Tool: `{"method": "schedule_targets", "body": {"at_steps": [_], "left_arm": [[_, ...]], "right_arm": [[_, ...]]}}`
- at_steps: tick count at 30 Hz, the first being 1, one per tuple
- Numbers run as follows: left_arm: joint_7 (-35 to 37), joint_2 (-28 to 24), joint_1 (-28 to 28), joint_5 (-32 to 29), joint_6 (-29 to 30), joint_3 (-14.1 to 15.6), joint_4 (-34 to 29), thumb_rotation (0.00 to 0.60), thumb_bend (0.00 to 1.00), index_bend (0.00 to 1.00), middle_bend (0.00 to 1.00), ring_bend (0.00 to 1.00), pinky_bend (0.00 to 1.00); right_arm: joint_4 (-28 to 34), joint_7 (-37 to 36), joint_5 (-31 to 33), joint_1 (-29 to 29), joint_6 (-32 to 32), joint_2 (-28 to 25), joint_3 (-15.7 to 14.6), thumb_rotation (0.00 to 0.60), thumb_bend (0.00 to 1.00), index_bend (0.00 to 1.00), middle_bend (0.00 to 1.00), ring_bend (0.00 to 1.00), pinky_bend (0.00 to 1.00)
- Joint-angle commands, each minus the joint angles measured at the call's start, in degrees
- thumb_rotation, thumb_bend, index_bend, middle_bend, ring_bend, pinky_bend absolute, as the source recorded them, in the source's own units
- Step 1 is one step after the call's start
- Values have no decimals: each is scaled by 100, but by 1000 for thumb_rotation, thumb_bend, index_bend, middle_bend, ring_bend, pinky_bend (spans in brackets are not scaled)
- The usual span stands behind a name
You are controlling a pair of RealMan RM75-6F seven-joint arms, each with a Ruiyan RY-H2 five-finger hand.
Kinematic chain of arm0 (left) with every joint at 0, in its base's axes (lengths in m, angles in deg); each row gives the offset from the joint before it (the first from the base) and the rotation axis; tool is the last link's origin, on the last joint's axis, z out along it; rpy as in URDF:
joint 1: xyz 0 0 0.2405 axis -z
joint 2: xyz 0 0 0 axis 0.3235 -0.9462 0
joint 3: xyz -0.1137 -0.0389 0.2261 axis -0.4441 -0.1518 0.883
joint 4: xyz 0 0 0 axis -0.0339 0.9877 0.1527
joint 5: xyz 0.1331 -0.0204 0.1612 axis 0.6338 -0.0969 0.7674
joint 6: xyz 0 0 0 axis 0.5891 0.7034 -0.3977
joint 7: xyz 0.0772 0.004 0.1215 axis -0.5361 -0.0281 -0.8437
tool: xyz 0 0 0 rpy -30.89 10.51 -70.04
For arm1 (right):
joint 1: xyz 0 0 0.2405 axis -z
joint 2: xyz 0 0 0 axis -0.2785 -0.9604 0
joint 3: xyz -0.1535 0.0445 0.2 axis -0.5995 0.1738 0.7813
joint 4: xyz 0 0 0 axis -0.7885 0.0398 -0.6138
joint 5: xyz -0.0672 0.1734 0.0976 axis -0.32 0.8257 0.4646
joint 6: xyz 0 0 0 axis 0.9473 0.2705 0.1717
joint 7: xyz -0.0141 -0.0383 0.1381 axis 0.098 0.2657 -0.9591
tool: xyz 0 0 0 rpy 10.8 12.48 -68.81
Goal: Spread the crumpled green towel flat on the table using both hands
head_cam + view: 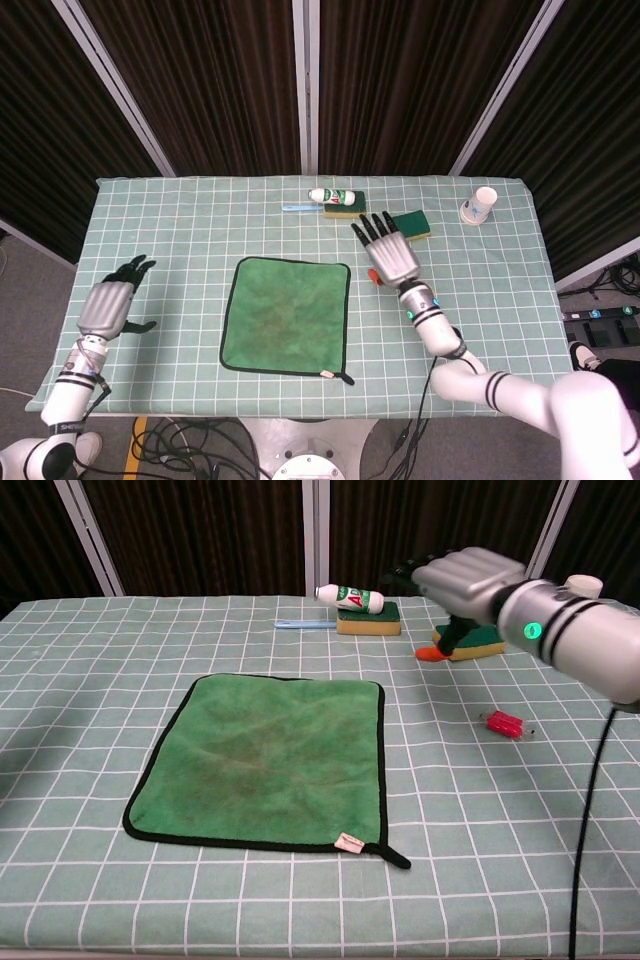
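Note:
The green towel [285,315] [265,760] with its black hem lies flat and square on the checked tablecloth, a small tag at its near right corner. My right hand [390,255] [465,580] hovers to the right of the towel's far right corner, fingers spread, holding nothing and clear of the cloth. At the table's left edge my left hand [108,302] is well away from the towel, fingers apart and empty. The chest view does not show the left hand.
A white bottle [333,196] [350,598] lies on a yellow-green sponge [368,622] at the back, beside a blue stick [305,624]. A second sponge [412,224], a paper cup [482,205] and a small red object [505,724] are to the right.

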Motion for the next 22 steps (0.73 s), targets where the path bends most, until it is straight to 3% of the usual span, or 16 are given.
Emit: {"method": "schedule_targets", "body": {"at_steps": [1,9,15,22], "left_arm": [[-160,194,-229,25,424,-43,271,600,0,158,155,152,264],[-189,219,-713,296,1184,56,311,600,0,159,155,152,257],[-454,258,-1079,549,1753,194,191,600,0,159,155,152,253],[-613,288,-1402,949,2264,318,119,600,0,159,155,152,248]], "right_arm": [[1495,-551,-610,1090,1110,-1366,-501,509,195,0,16,0,0],[2157,-1592,-1621,2306,2466,-2308,-1163,511,195,0,17,0,0],[2228,-2173,-2022,3019,3102,-2443,-1502,508,195,0,18,0,0],[2299,-2684,-2047,3574,3356,-2637,-1639,516,194,0,18,0,0]]}}
